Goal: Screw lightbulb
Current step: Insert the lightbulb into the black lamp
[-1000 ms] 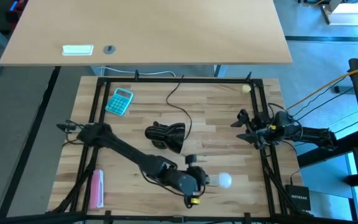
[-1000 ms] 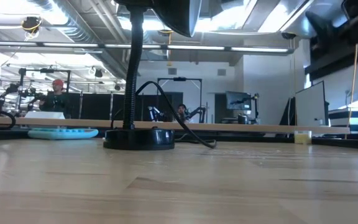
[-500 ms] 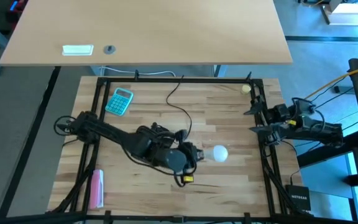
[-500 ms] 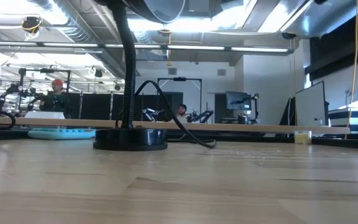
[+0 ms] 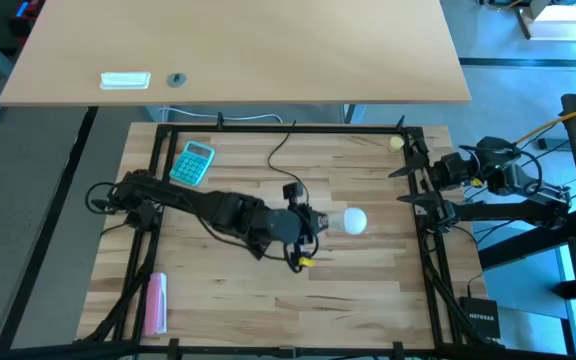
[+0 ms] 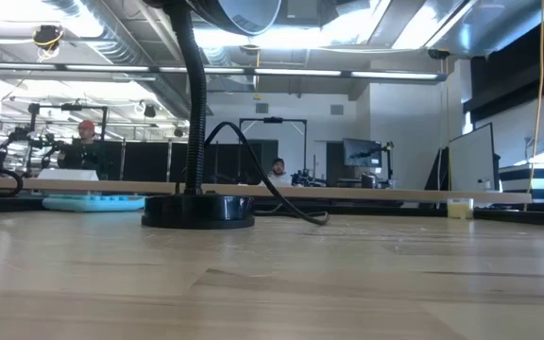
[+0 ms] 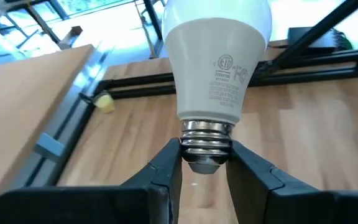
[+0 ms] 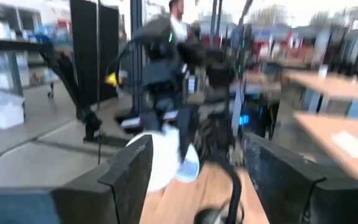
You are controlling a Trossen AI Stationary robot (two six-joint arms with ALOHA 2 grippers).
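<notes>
A: Looking down from above, how much of the lamp can you see?

B: Little. The left arm lies across the middle of the table (image 5: 368,290) and covers most of it; only the cord (image 5: 286,160) trailing toward the far edge shows. The low view gives the round black lamp base (image 6: 197,210) and its neck, but the shade (image 6: 239,13) is cut off at the top.

A: And the lightbulb (image 7: 216,59)?

B: Held above the table's centre, white globe pointing toward the right arm. The left gripper (image 7: 205,163) has its two fingers pinched on the metal screw base; the wrist view shows that plainly.

A: Any writing on it?

B: Grey print on the bulb's neck: a round mark that looks like "ETL", another logo beside it, then several lines too fine to read.

A: The right gripper (image 8: 194,168)?

B: It hangs out at the right edge of the table frame, its fingers apart with nothing between them. Its own view is smeared.

A: Anything else unclear?

B: A teal calculator (image 5: 192,162), keys unreadable, and a pale yellow cylinder (image 5: 396,143) at the far right corner.
</notes>
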